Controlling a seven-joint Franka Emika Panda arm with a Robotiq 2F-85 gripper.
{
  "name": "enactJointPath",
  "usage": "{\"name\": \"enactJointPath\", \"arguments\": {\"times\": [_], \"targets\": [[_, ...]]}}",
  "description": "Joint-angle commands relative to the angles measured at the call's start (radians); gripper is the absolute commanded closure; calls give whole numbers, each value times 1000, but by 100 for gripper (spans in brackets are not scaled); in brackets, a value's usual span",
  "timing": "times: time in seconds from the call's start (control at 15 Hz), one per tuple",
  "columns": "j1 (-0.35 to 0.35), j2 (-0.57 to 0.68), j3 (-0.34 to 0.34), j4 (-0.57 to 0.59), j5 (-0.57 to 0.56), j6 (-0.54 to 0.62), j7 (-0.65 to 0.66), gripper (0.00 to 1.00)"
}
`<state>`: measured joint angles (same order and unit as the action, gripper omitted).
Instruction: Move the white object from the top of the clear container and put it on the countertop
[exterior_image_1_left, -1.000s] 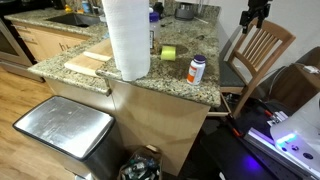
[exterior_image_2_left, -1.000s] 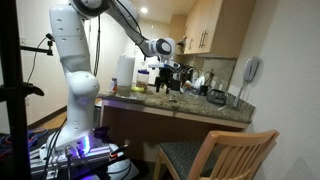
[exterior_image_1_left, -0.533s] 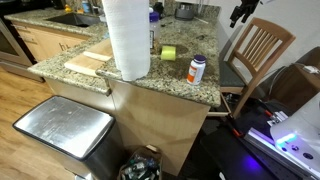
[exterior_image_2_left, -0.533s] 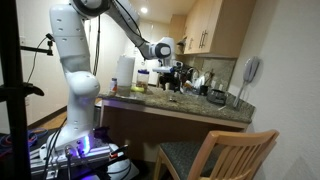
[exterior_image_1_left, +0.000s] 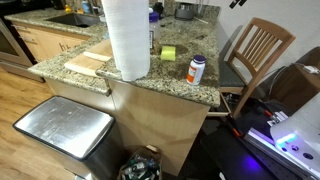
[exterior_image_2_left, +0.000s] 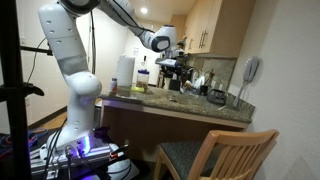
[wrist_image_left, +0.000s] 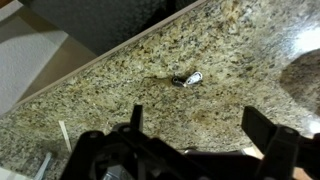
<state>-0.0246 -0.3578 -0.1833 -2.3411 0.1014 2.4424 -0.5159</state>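
The speckled granite countertop shows in both exterior views and fills the wrist view. My gripper hangs well above the countertop. In an exterior view only its tip shows at the top edge. In the wrist view the fingers are spread wide with nothing between them. A white bottle with a blue cap stands on the countertop near its edge. I cannot make out a clear container with a white object on it.
A tall paper towel roll, a yellow-green object and a wooden board are on the counter. A small silver item lies below the gripper. A wooden chair and a steel bin stand beside the counter.
The gripper has risen, moving up to the top edge of an exterior view. The arm is higher over the counter. Objects on the counter have not moved.
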Motion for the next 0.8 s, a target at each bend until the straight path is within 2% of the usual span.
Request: {"name": "enactJointPath", "arguments": {"times": [0.0,0.07,0.2,0.27,0.4,0.47,0.53,0.67,0.73], "targets": [[11,2,-7,-3,-7,-1,8,0],[48,-20,-17,-16,55,-6,-30,0],[104,-117,5,-37,111,9,-57,0],[121,-166,34,-43,104,3,-36,0],[185,-208,48,-18,108,7,-59,0],[226,-234,38,-14,119,12,-85,0],[267,-260,11,87,137,-84,-102,0],[362,-262,-11,105,199,-86,-134,0],[292,-274,26,71,144,-58,-69,0]]}}
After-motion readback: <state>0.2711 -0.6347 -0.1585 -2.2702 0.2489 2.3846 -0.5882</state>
